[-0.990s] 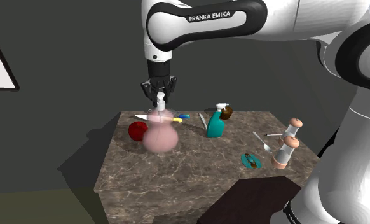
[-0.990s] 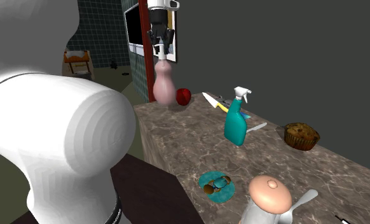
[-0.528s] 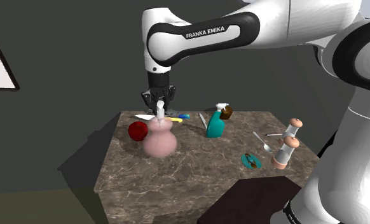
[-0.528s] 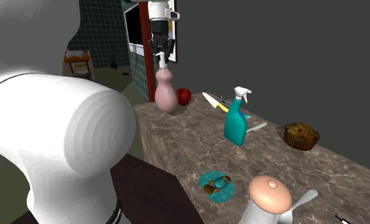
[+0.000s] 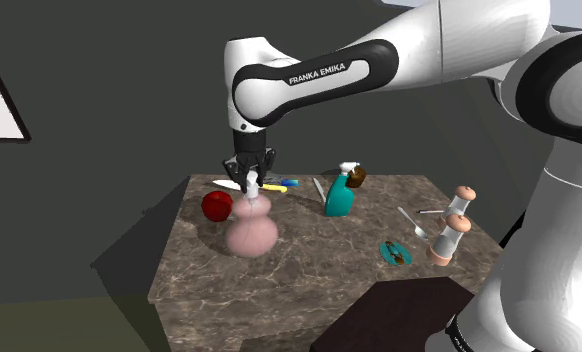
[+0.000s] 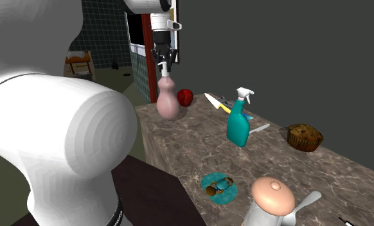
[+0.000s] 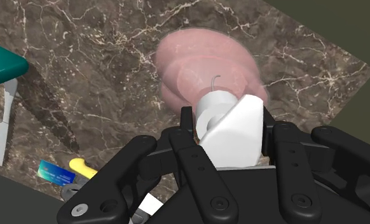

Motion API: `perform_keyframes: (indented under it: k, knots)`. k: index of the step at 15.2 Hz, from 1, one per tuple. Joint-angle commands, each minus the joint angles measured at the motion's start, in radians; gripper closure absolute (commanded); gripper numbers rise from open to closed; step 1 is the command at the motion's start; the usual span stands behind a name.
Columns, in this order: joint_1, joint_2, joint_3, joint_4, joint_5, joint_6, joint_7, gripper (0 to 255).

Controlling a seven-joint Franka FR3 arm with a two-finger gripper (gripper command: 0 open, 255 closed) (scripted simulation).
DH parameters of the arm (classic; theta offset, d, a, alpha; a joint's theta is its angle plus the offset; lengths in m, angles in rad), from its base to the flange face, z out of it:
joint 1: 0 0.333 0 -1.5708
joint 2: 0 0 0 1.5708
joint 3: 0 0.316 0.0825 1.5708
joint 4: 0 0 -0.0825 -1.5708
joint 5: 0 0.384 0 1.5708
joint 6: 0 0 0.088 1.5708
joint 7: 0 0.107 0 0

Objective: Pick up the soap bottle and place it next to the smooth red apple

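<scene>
Sitting toward the shoulder view's left, the apple (image 5: 216, 205) has the pink bottle (image 5: 251, 228) just right of it, upright and low over the worktop (image 5: 309, 270); whether its base touches, I cannot tell. The wrist view gives the grip: fingers (image 7: 284, 162) clenched on the bottle's white pump (image 7: 231, 130). Farther right stands a teal sprayer (image 5: 338, 198).

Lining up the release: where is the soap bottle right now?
In the shoulder view the pink soap bottle hangs from the gripper by its white pump, over the left part of the marbled table, just right of the red apple.
</scene>
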Motion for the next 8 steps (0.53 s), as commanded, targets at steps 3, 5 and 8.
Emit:
perform_keyframes:
  k: [3,5,8]
  knots:
    - [0.000,-0.001,0.000,-0.006,0.000,0.007,0.001,255]
    - [0.000,-0.001,0.000,-0.006,0.000,0.007,0.001,255]
    - [0.000,-0.001,0.000,-0.006,0.000,0.007,0.001,0]
